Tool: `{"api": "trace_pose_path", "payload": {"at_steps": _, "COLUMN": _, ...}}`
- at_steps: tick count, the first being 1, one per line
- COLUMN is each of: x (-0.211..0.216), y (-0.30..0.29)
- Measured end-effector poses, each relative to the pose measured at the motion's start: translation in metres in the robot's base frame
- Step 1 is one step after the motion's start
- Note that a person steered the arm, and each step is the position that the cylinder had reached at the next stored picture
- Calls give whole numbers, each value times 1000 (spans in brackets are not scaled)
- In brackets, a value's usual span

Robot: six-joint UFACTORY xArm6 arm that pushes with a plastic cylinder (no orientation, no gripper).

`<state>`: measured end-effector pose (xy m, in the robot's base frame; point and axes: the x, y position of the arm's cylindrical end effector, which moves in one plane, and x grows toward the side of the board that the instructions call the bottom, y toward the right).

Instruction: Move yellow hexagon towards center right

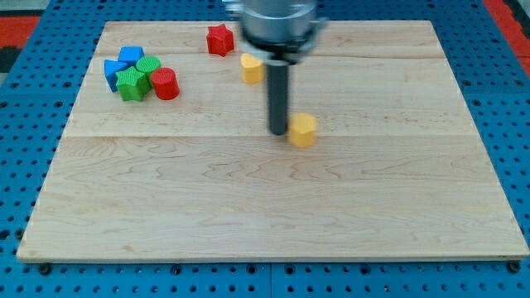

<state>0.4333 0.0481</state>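
clearly my tip (278,131) sat touching the view's left face of the small yellow plastic hexagon block (304,130), which lay near the middle of the pale wooden surface (248,207). no pincer existed on this rod, so nothing was clamped. an off-centre shove risked the hexagon spinning and slipping past the tip, drifting away instead of toward the surface's right edge.

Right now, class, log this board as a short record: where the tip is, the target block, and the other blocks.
my tip: touching the yellow hexagon's left side
yellow hexagon: near board centre, slightly right
yellow block: above, partly behind the rod
red star: top edge
cluster at upper left: blue blocks, green blocks, red cylinder
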Motion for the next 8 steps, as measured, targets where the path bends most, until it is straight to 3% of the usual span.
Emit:
{"api": "trace_pose_path", "payload": {"at_steps": 2, "x": 63, "y": 67}}
{"api": "trace_pose_path", "payload": {"at_steps": 3, "x": 30, "y": 62}}
{"api": "trace_pose_path", "payload": {"at_steps": 4, "x": 27, "y": 34}}
{"api": "trace_pose_path", "payload": {"at_steps": 5, "x": -8, "y": 49}}
{"api": "trace_pose_path", "payload": {"at_steps": 6, "x": 3, "y": 102}}
{"api": "trace_pose_path", "payload": {"at_steps": 7, "x": 0, "y": 83}}
{"api": "trace_pose_path", "payload": {"at_steps": 8, "x": -87, "y": 4}}
